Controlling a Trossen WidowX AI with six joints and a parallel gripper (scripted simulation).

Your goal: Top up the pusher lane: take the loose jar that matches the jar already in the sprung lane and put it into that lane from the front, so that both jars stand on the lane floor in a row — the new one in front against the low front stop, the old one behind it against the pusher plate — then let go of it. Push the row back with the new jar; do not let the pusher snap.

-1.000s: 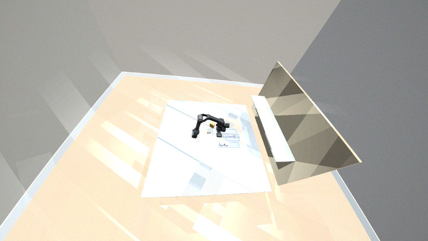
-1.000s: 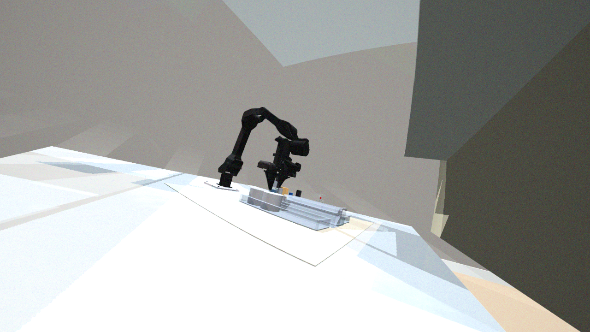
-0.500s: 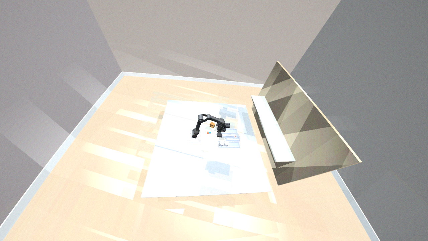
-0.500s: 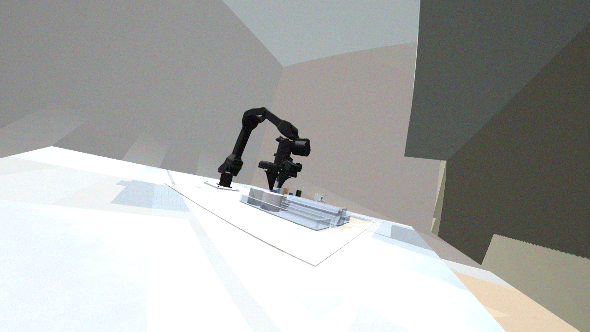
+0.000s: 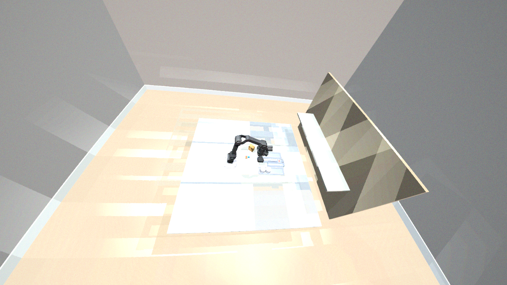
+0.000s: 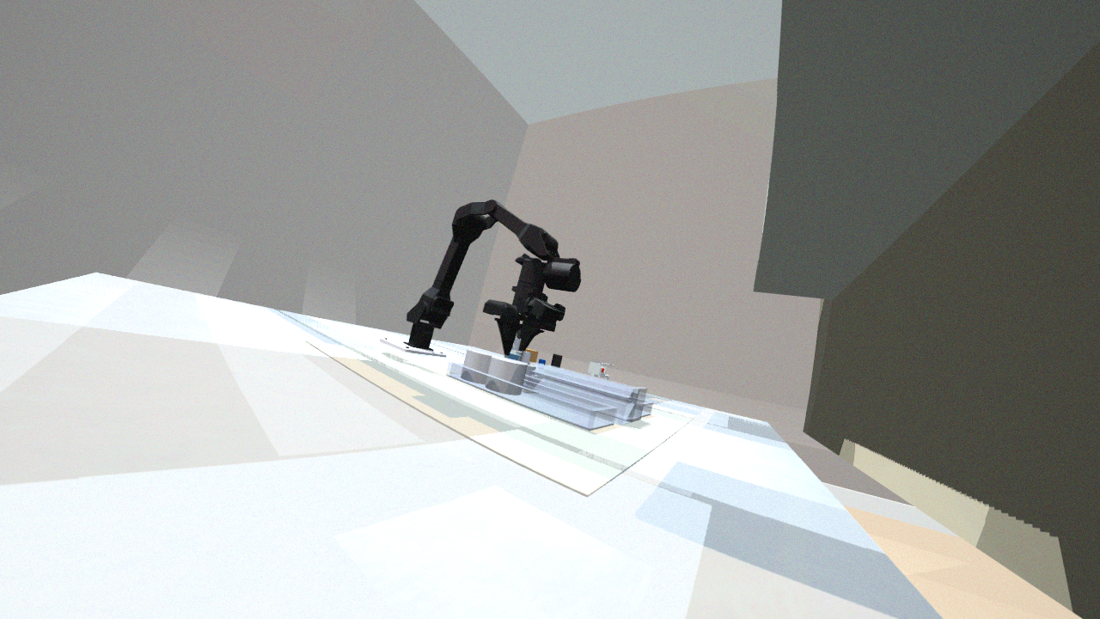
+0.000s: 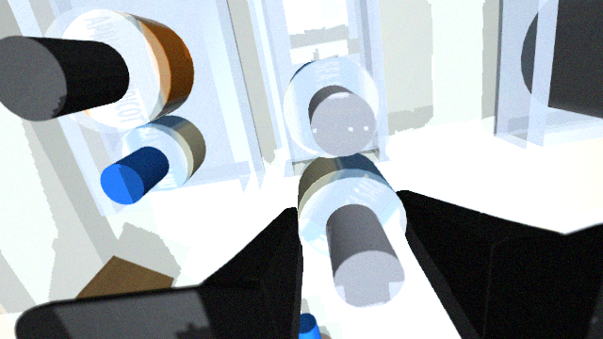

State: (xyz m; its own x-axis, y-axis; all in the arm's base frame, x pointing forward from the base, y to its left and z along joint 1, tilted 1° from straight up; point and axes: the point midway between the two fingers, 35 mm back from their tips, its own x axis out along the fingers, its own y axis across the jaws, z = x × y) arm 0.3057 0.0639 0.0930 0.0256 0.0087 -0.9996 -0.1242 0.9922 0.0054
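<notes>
My gripper [image 7: 347,210] [image 6: 516,351] is shut on a jar with a grey cap [image 7: 367,264], a pale top and a brownish and dark blue side. It holds the jar roughly upright at the front end of the clear sprung lane [image 7: 372,42]. A matching grey-capped jar [image 7: 301,94] stands in that lane just inside the low front stop [image 7: 296,167]. The held jar is close in front of it in the wrist view; whether they touch, and the height above the stop, I cannot tell. The pusher plate is not clearly visible.
The left lane holds a black-capped apricot jar [image 7: 176,71] and a blue-capped jar [image 7: 195,146]. The right-hand lane [image 7: 511,94] holds large grey cans [image 6: 505,376] [image 5: 262,169]. A brown block [image 7: 127,278] [image 5: 251,148] and another blue cap [image 7: 308,325] are near the gripper.
</notes>
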